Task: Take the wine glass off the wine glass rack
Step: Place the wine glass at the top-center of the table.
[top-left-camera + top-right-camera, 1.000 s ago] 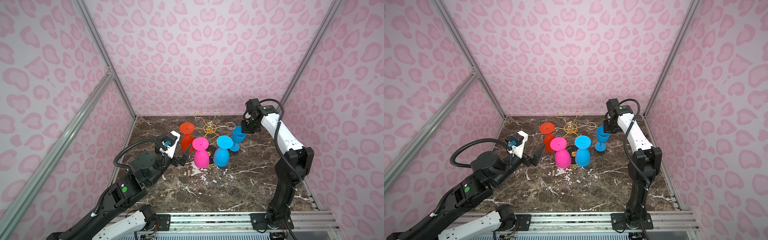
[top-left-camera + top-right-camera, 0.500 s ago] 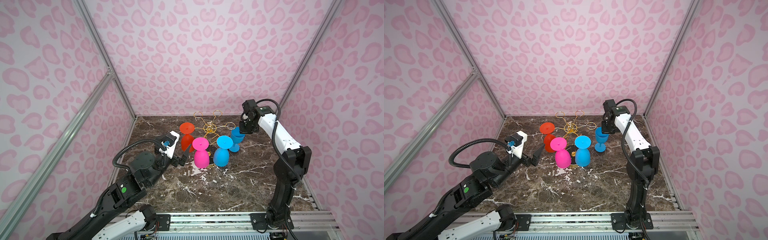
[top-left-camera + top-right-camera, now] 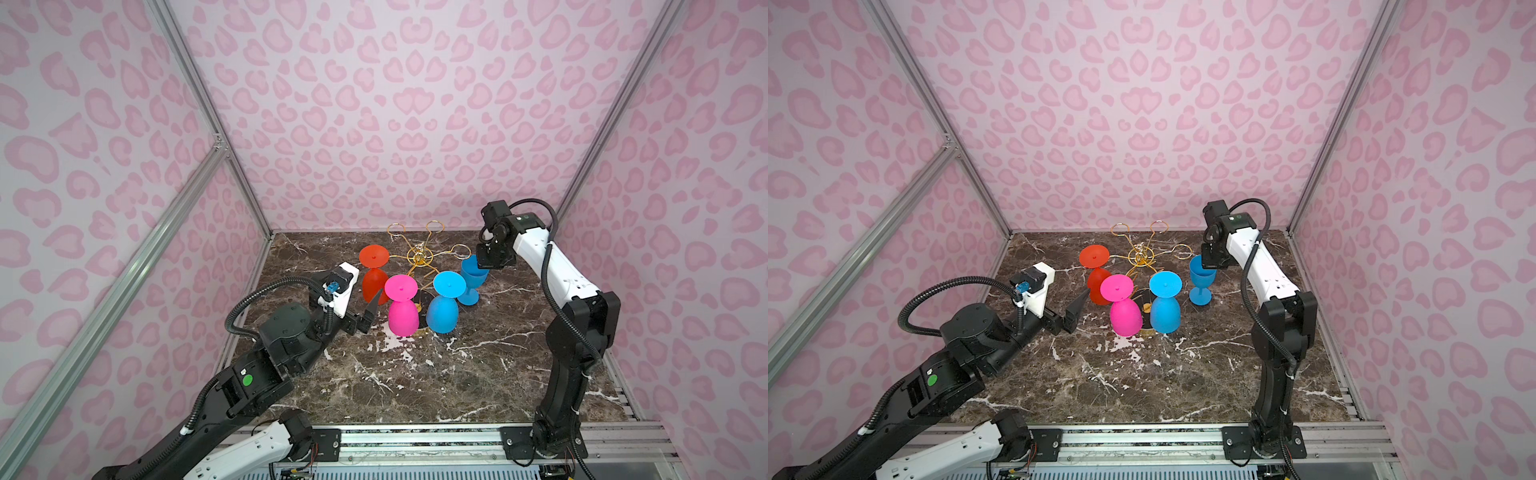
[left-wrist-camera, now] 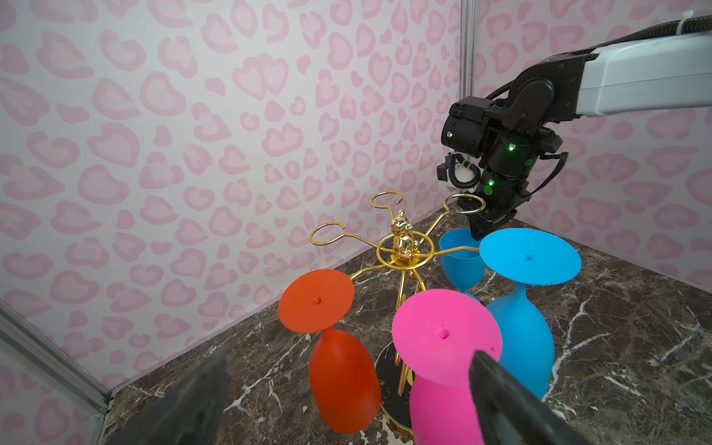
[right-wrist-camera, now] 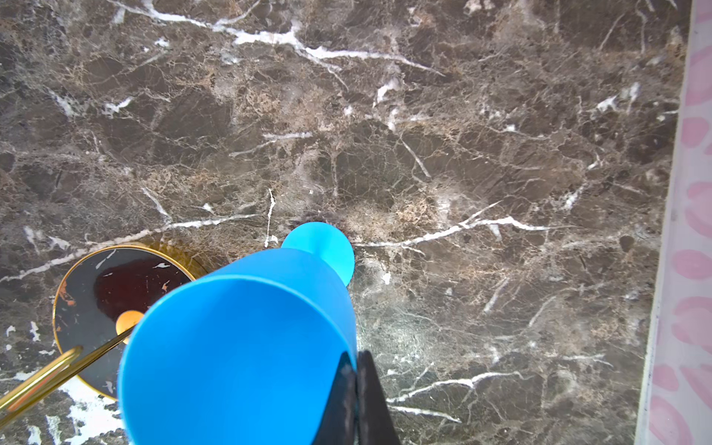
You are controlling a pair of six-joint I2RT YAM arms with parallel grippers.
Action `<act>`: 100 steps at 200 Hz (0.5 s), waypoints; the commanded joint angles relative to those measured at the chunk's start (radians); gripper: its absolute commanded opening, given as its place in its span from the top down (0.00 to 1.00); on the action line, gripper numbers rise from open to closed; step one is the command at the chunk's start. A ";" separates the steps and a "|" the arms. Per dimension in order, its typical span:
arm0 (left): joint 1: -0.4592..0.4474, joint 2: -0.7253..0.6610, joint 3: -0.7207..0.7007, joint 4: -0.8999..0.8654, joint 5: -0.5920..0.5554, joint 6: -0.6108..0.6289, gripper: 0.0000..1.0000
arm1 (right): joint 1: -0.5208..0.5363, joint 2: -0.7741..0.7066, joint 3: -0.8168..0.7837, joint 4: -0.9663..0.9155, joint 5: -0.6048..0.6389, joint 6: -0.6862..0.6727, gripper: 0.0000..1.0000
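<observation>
Nearest you, the left jaws stand spread wide and empty, aimed at the pink wine glass. In the left wrist view, 1 finger sits just short of that glass's foot. The pink glass hangs bowl-down from the wine glass rack. A sky-blue hanging glass is on 1 side of it and an orange-red hanging glass on the other. That makes 3 glasses on the wire.

Further back, on the right side of the rack, the upright blue wine glass is already free of the wire. It stands bowl up, close beside the rack's round black base. Its foot is on the bench or just above it; the pictures do not settle which. The right jaws are closed tight, pinching the rim wall of this glass.

At the far side, the bare loops carry nothing.

You appear to be at the set-down, with the lift-off itself done. Next, make sure the foot is flat on the bench, then part the right jaws and rise straight up. A pull to the side would likely tip the glass. Keep the wrist away from the bare loop beside it.
</observation>
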 commanded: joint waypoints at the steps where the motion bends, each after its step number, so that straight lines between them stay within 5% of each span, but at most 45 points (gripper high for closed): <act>1: -0.001 0.001 0.000 0.007 0.000 -0.008 0.02 | 0.002 0.012 -0.004 0.014 0.012 0.003 1.00; 100: 0.000 -0.001 -0.003 0.000 -0.003 -0.006 0.02 | 0.003 0.016 -0.021 0.022 0.020 -0.001 1.00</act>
